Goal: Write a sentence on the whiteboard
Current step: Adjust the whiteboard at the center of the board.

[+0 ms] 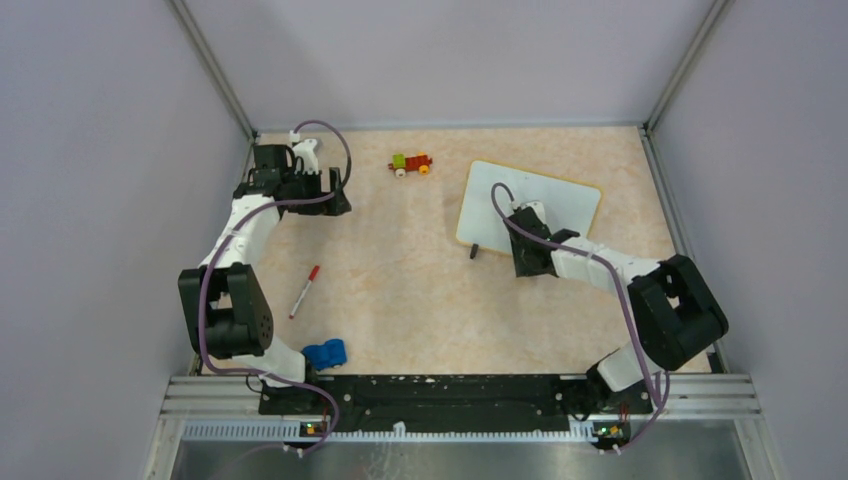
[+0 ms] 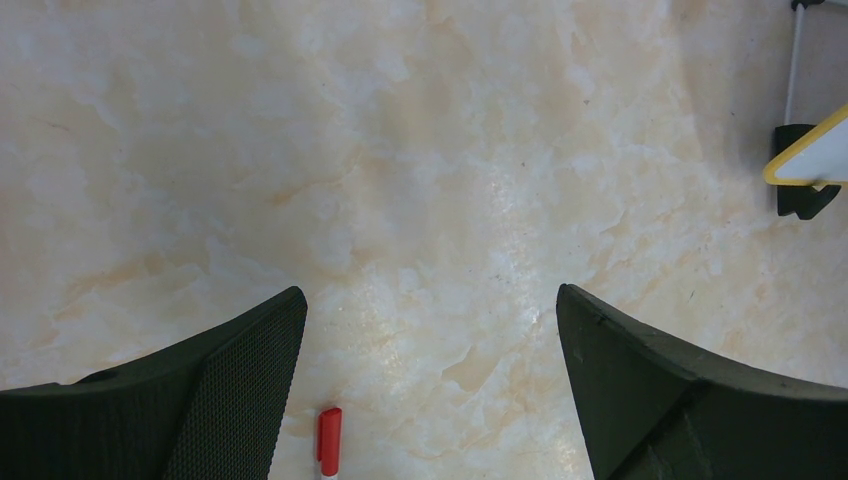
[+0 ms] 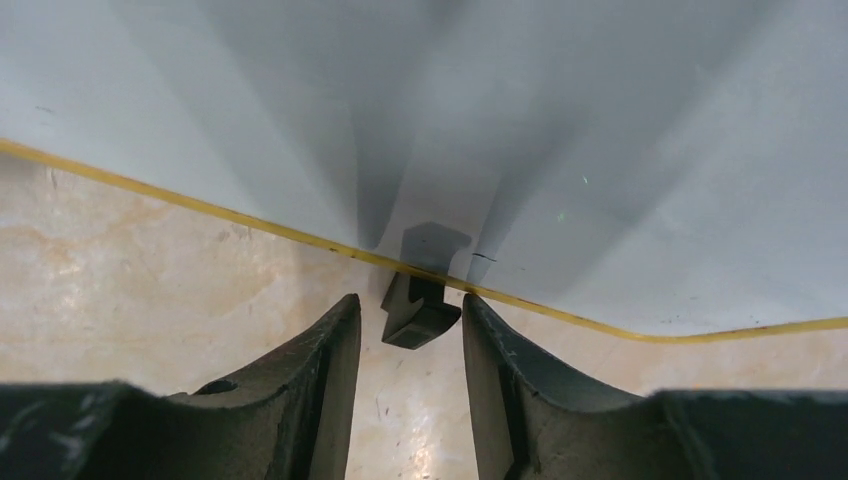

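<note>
The whiteboard [image 1: 540, 198] lies at the back right of the table, its face plain white with a thin yellowish rim; no sentence is in view on it. My right gripper [image 3: 410, 300] is at the board's near edge [image 3: 250, 222]. Its jaws are narrowed but open on either side of one black foot [image 3: 420, 312], with a slit of table showing beside the left finger. From above, that gripper [image 1: 527, 232] covers the edge. A second foot [image 1: 475, 250] sticks out at the left corner. A red-capped marker [image 1: 305, 290] lies on the table left of centre. My left gripper [image 2: 430, 300] hangs wide open and empty, the marker's cap [image 2: 328, 440] near its left finger.
A small green, yellow and red toy train [image 1: 411, 164] sits at the back centre. A blue toy car [image 1: 324, 353] rests near the left arm's base. The board's corner and foot [image 2: 800, 195] show at the right of the left wrist view. Walls enclose the table.
</note>
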You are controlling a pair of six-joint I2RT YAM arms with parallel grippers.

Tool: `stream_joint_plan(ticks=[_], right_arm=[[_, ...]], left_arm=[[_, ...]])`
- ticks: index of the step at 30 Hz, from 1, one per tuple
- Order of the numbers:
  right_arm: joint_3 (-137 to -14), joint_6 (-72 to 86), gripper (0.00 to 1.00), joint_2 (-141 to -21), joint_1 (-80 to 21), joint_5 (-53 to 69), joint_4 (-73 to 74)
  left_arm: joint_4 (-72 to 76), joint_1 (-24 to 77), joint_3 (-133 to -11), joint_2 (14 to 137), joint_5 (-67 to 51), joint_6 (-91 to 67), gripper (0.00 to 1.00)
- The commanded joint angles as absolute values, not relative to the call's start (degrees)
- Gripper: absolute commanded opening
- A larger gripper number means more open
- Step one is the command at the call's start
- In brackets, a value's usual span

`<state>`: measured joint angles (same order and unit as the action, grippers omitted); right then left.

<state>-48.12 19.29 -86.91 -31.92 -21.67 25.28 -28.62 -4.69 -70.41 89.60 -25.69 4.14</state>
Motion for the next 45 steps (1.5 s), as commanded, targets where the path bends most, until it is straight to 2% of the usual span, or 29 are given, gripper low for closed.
stream_joint_plan(ticks=[1, 7, 13, 17, 24, 35, 45], right_arm=[[-47.2, 15.2, 0.41, -86.1, -29.7, -25.3, 15.9], [-46.2, 13.8, 0.38, -86.7, -27.3, -24.0, 11.1], [-43.8, 10.2, 0.08, -86.6, -26.5, -21.9, 6.6], [-43.3, 5.9, 0.00, -86.5, -26.5, -18.4, 3.1], [-46.8, 3.3, 0.00, -86.5, -26.9, -11.6, 0.8], [-48.5, -2.6, 0.00, -88.4, -36.4, -5.3, -5.1], [-46.6, -9.1, 0.00, -88.4, -41.0, 4.6, -5.0]], left_arm=[[-26.9, -4.8, -70.6, 88.6, -26.7, 3.9, 0.99], [-27.2, -4.8, -70.7, 88.5, -26.3, 4.2, 0.99], [-29.1, -4.8, -72.0, 88.7, -25.3, 5.0, 0.99], [-30.9, -4.9, -73.3, 89.1, -25.1, 5.7, 0.99], [-34.3, -5.3, -75.3, 89.4, -22.8, 6.1, 0.99], [-40.3, -12.6, -78.8, 90.8, -31.1, 10.4, 0.99], [-48.9, -14.0, -75.4, 90.1, -27.4, 26.6, 0.97]])
